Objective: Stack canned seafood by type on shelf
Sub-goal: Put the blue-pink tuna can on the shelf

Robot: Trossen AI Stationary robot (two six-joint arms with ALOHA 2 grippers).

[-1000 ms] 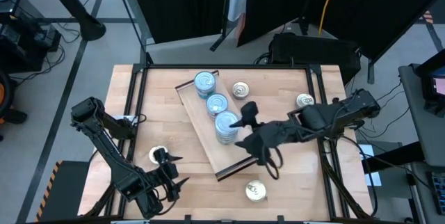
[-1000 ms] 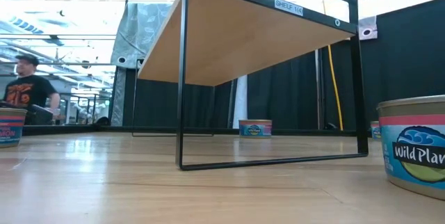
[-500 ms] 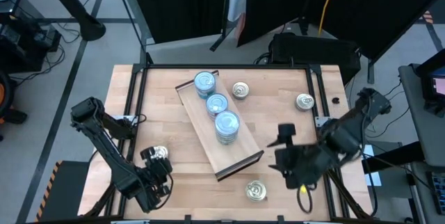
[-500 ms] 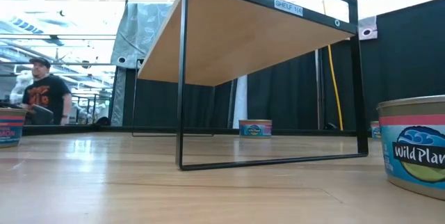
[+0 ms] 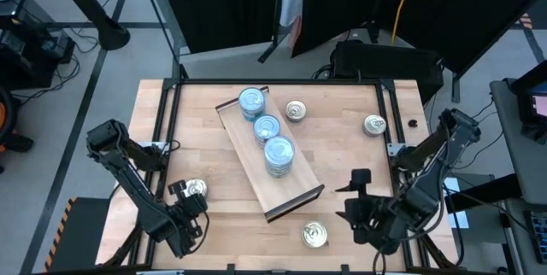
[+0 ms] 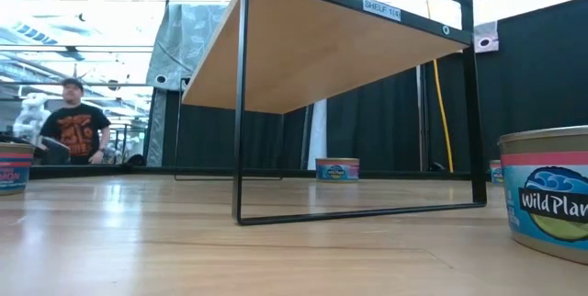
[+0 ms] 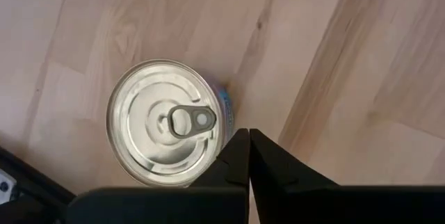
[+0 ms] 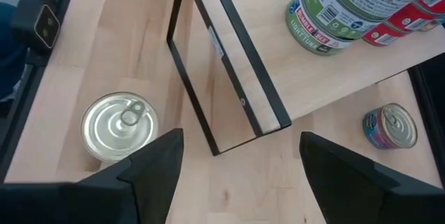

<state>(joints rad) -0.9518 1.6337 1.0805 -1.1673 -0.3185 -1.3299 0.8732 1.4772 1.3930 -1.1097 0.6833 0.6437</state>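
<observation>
Left gripper (image 7: pixel 248 144) low at lower left of the high view, fingers (image 7: pixel 233 158) pressed together, empty, just beside a silver pull-tab tin (image 7: pixel 169 122) standing on the worktop (image 5: pixel 205 151). Right gripper (image 8: pixel 240 156) at lower right, fingers (image 8: pixel 156 158) wide apart, nothing between, above worktop near the shelf (image 5: pixel 286 191) end. Shelf diagonal mid-frame, carrying three stacks of blue-topped tins (image 5: pixel 267 128). Loose pull-tab tins: one (image 5: pixel 314 235) bottom centre, one (image 5: pixel 296 110) upper centre, one (image 5: pixel 374 125) upper right. Person (image 6: pixel 76 130) far left in low view.
</observation>
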